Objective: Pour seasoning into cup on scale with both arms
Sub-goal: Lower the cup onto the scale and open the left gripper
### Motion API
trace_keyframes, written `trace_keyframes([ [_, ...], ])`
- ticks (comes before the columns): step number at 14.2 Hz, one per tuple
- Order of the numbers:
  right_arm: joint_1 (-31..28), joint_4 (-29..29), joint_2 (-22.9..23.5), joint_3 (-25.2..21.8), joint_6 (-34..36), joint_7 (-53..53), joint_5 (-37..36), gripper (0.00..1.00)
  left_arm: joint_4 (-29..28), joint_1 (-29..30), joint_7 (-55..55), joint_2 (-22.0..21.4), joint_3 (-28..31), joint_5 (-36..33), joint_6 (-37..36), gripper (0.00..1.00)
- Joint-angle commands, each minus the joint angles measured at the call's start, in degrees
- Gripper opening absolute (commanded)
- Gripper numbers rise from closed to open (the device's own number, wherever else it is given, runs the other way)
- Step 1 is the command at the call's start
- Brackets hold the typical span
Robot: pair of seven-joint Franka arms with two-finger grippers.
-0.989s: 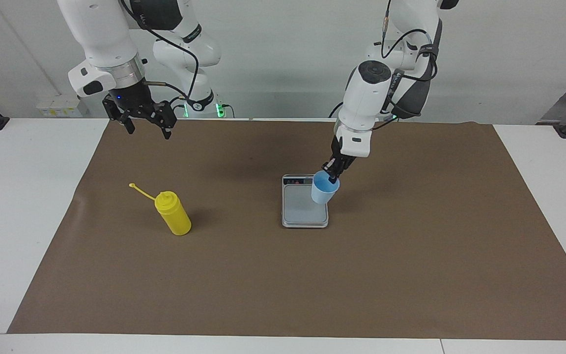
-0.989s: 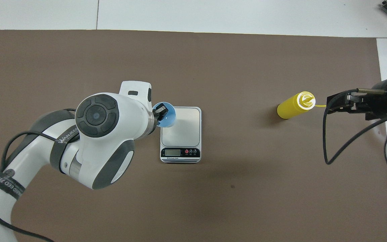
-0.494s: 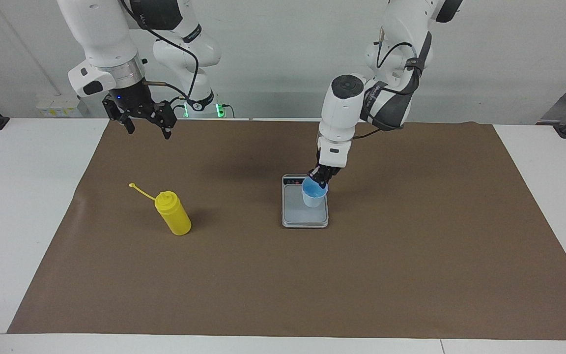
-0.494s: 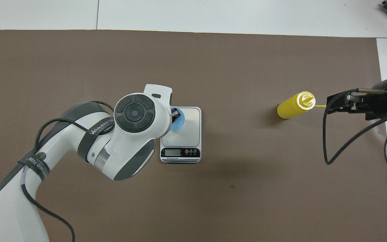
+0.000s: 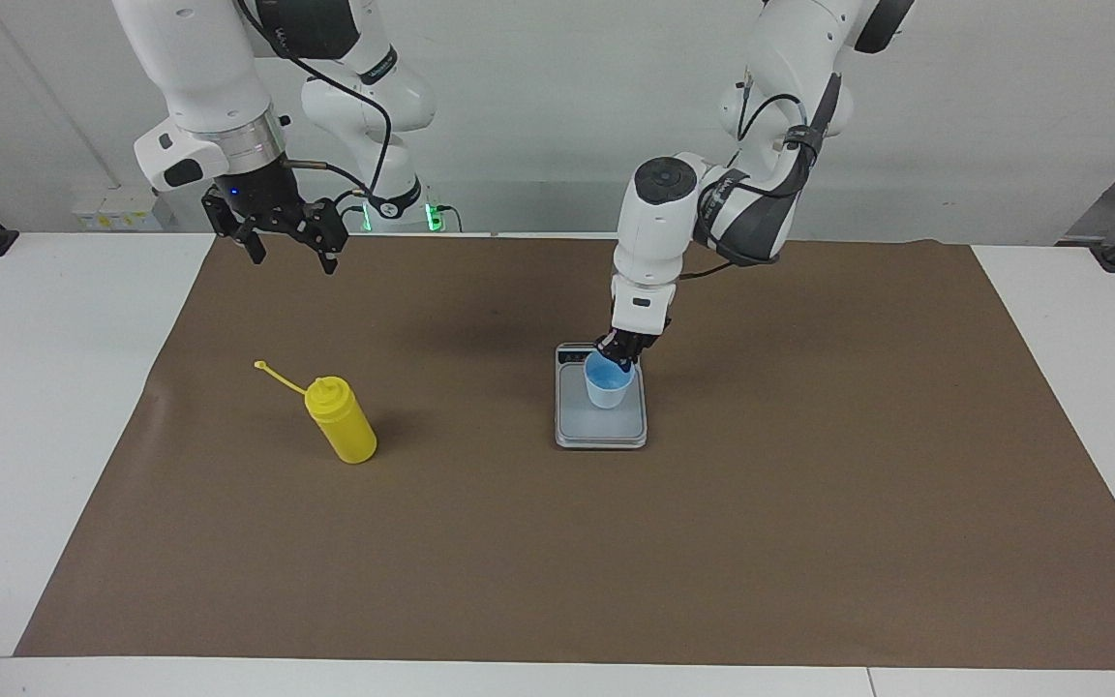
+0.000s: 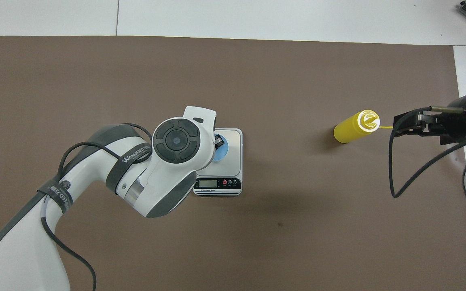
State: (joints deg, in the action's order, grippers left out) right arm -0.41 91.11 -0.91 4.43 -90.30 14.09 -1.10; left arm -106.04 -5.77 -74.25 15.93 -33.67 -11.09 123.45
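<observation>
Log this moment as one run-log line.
left gripper: shut on light-blue plastic cup, over grey-silver scale | right gripper: open, waiting | yellow plastic squeeze bottle: upright, untouched

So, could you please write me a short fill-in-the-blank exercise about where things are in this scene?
1. The left gripper is shut on the rim of the small light-blue plastic ____.
2. That container is over the flat grey-silver kitchen ____.
3. The bright yellow plastic squeeze bottle stands on the brown ____, toward the right arm's end of the table.
4. The right gripper, held over the brown paper's edge, is ____.

Missing words: cup; scale; paper; open
</observation>
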Motion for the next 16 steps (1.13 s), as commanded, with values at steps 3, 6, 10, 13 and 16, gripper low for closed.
trace_keyframes([
  [3, -0.65, -0.14, -0.06, 0.32, -0.05, 0.32, 0.66, 1.00, 1.10, -0.74, -2.21, 1.74, 0.09, -2.44, 1.17, 0.05],
  [6, -0.65, -0.14, -0.06, 0.32, -0.05, 0.32, 0.66, 1.00, 1.10, -0.74, -2.21, 1.74, 0.09, -2.88, 1.27, 0.16],
  [10, -0.74, -0.14, -0.06, 0.32, -0.05, 0.32, 0.66, 1.00, 1.54, -0.65, -1.95, 1.83, 0.09, -2.97, 0.48, 0.38],
  [13, -0.65, -0.14, -0.06, 0.32, -0.14, 0.23, 0.66, 1.00, 2.76, -0.65, -1.77, 2.44, 0.01, -4.98, -1.89, 0.40],
  [16, -0.74, -0.14, -0.06, 0.32, -0.05, 0.23, 0.66, 1.00, 8.55, -0.56, -1.16, 3.58, -0.17, -4.82, -7.07, 0.40],
])
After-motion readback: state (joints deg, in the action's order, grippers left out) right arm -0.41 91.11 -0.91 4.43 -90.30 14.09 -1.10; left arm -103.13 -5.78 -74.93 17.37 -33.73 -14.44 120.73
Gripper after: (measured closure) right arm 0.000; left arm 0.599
